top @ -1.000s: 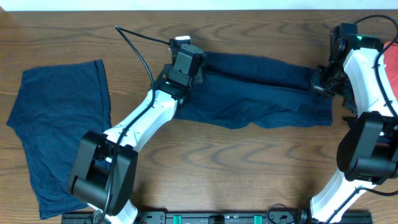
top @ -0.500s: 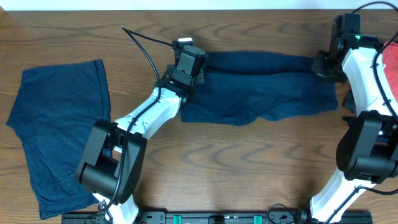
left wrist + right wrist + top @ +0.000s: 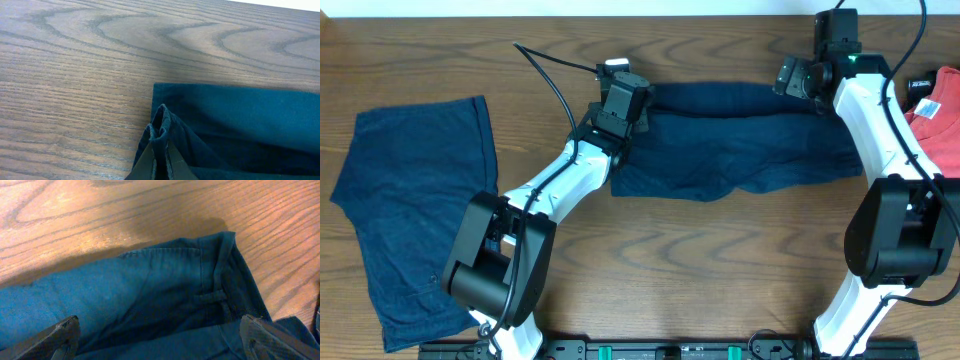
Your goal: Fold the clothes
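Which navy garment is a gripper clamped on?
The long folded garment in the middle: the left gripper pinches its left end. The other garment lies flat far left, untouched.

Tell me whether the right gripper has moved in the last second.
Yes. The right gripper went toward the far edge of the table and leftward, away from the red item.

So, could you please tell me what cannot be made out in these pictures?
- Left wrist: left fingers mostly cut off by the bottom edge.
- Overhead: red item cut off by the right edge, unidentifiable.
- Right wrist: navy garment runs beyond the frame's edges.
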{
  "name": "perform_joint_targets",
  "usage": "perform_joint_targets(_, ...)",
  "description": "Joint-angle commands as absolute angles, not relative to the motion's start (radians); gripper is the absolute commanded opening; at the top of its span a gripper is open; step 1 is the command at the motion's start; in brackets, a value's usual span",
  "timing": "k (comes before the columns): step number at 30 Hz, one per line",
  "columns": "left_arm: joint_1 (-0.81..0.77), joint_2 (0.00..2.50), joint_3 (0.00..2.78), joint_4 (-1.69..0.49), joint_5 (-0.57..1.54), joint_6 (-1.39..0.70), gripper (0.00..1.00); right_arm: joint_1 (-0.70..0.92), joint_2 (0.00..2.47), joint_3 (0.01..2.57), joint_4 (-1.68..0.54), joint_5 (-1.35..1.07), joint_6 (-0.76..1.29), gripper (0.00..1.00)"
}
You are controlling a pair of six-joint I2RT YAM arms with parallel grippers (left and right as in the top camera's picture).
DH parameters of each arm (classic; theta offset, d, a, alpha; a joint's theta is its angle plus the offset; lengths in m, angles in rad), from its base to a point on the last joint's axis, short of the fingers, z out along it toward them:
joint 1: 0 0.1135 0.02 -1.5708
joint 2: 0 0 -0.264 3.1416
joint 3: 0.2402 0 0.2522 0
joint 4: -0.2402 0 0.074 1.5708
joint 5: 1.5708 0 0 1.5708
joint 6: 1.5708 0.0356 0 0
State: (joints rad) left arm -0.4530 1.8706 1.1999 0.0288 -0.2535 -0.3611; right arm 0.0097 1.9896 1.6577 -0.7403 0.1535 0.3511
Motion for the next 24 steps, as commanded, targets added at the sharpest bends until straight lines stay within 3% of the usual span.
perform_joint_targets(1, -0.443, 1.876, 1.21, 0.027, -0.273, -0.345, 0.06, -0.006, 1.996, 1.714, -0.751, 0.176, 0.351, 0.99)
perform_joint_targets(8, -0.443, 1.876, 1.21, 0.025, -0.273, -0.344, 0.06, -0.035, 1.996, 1.898, -0.884, 0.176, 0.292, 0.99)
perform_joint_targets(11, -0.443, 1.876, 1.21, 0.029, -0.273, -0.338, 0.32, -0.039, 1.996, 1.987, -0.965, 0.17, 0.286, 0.99)
perform_joint_targets(16, -0.424, 1.909, 1.21, 0.078, -0.273, -0.31, 0.35, -0.039, 1.996, 2.05, -1.044, 0.159, 0.281, 0.99)
perform_joint_targets(17, -0.419, 1.92, 1.21, 0.083, -0.273, -0.311, 0.43, -0.039, 1.996, 2.055, -1.055, 0.152, 0.279, 0.99)
perform_joint_targets(19, -0.408, 1.941, 1.211, 0.091, -0.273, -0.309, 0.77, -0.039, 1.996, 2.062, -1.072, 0.15, 0.271, 0.99)
perform_joint_targets(21, -0.402, 1.948, 1.211, 0.085, -0.273, -0.302, 0.94, -0.039, 1.996, 2.067, -1.081, 0.15, 0.263, 0.99)
perform_joint_targets(22, -0.402, 1.948, 1.211, 0.083, -0.273, -0.302, 0.99, -0.039, 1.996, 2.074, -1.09, 0.15, 0.263, 0.99)
perform_joint_targets(24, -0.403, 1.943, 1.211, 0.084, -0.272, -0.28, 0.98, -0.038, 1.996, 2.092, -1.112, 0.15, 0.256, 0.99)
